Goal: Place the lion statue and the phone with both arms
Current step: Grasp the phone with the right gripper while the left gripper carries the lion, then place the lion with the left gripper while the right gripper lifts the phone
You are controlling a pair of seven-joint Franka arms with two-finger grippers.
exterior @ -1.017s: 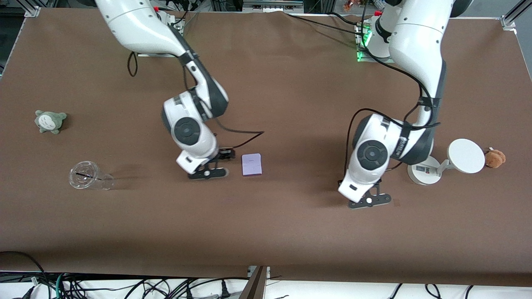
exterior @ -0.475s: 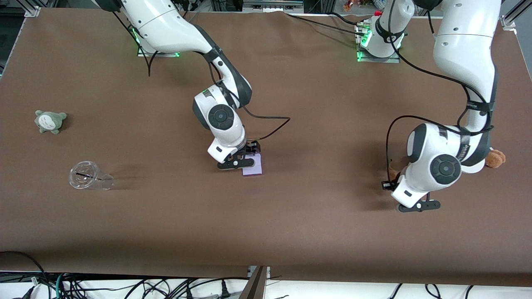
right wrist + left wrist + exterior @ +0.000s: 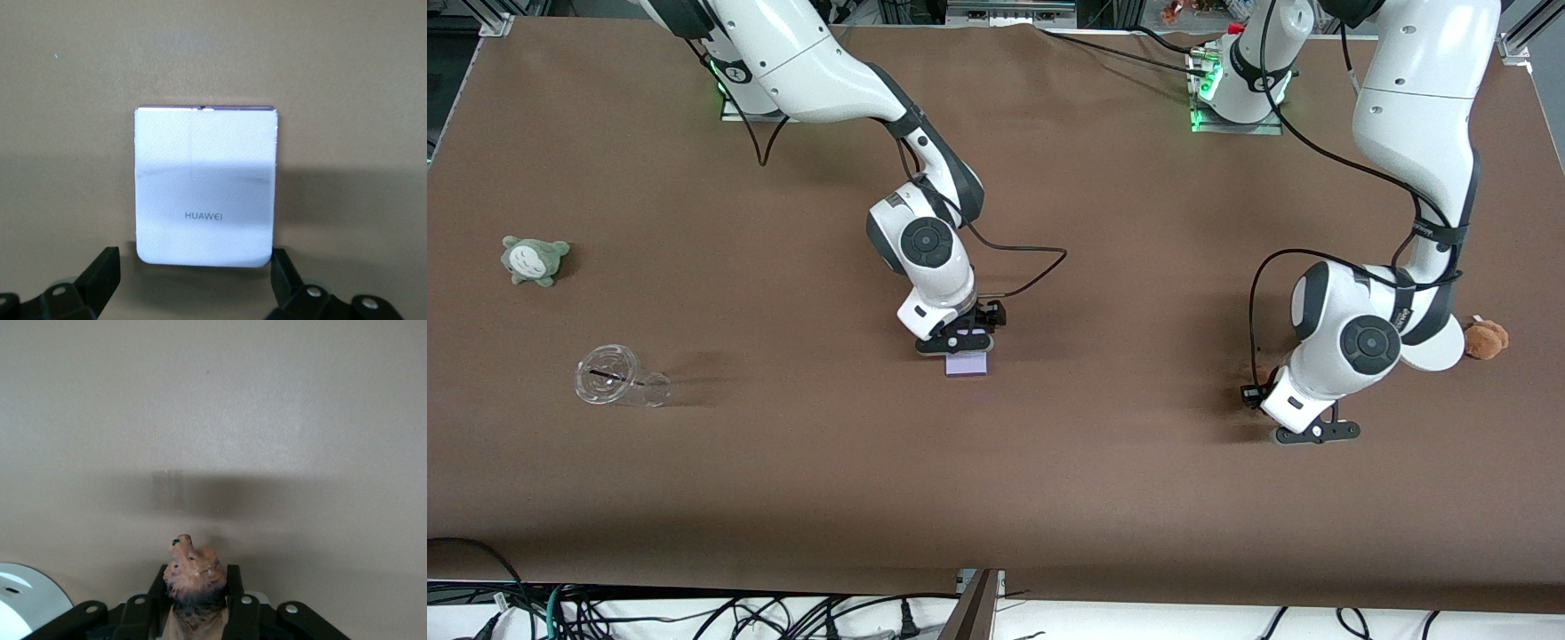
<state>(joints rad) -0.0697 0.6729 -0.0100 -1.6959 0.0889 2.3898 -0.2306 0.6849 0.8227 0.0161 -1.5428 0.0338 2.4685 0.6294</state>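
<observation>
Right pincer spread astride the phone (lying flat), left pincer pinching the lion statue above bare bench near the white stand.

Matt table cloth, smooth phone

The phone looks smooth and pale; the lion statue looks rough; the table is matt brown.
</observation>
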